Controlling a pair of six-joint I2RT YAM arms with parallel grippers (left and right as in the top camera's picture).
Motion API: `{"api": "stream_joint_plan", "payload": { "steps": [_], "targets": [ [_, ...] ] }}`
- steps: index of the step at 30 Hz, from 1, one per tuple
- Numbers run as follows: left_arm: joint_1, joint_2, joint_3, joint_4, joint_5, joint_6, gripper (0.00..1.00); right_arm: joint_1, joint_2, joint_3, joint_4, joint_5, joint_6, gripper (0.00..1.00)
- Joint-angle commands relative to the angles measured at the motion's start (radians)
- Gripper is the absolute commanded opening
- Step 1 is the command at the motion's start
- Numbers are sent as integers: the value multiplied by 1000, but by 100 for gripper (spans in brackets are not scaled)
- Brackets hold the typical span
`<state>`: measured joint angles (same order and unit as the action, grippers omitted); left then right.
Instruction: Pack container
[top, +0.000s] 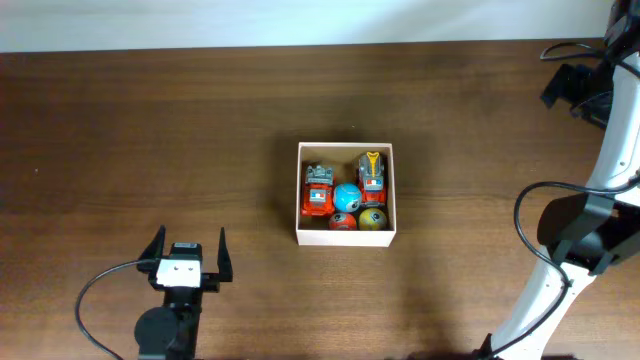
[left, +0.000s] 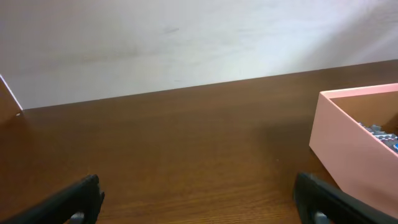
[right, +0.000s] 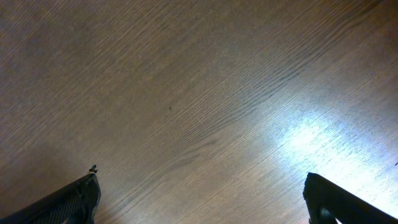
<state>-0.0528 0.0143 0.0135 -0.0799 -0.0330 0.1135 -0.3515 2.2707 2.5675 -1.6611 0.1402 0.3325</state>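
The container (top: 345, 237), a small square box with pale pink walls, sits in the middle of the wooden table. Inside it are two orange toy trucks (top: 319, 187) (top: 372, 176), a blue ball (top: 347, 197), a red ball (top: 343, 221) and a yellow-green ball (top: 372, 219). My left gripper (top: 191, 235) is open and empty, near the front edge, left of the box. In the left wrist view its fingers (left: 198, 186) are spread wide, with the container's wall (left: 342, 143) to the right. My right gripper (top: 570, 88) is at the far right; its fingers (right: 200, 186) are open over bare wood.
The right arm's white links and a black cable (top: 530, 215) stand along the right edge. A pale wall (left: 186, 43) runs behind the table's back edge.
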Motion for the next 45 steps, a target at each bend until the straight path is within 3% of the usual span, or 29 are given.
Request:
{"api": "stream_joint_plan", "payload": {
  "steps": [1, 25, 37, 45],
  "targets": [
    [6, -9, -4, -3, 12, 19, 99, 4, -39, 19, 0, 2, 2, 99],
    [6, -9, -4, -3, 12, 19, 99, 23, -93, 19, 0, 2, 2, 99],
    [6, -9, -4, -3, 12, 19, 99, 259, -418, -21, 0, 2, 2, 99],
    [6, -9, -4, -3, 12, 19, 99, 460, -714, -316, 60, 1, -11, 99]
  ]
}}
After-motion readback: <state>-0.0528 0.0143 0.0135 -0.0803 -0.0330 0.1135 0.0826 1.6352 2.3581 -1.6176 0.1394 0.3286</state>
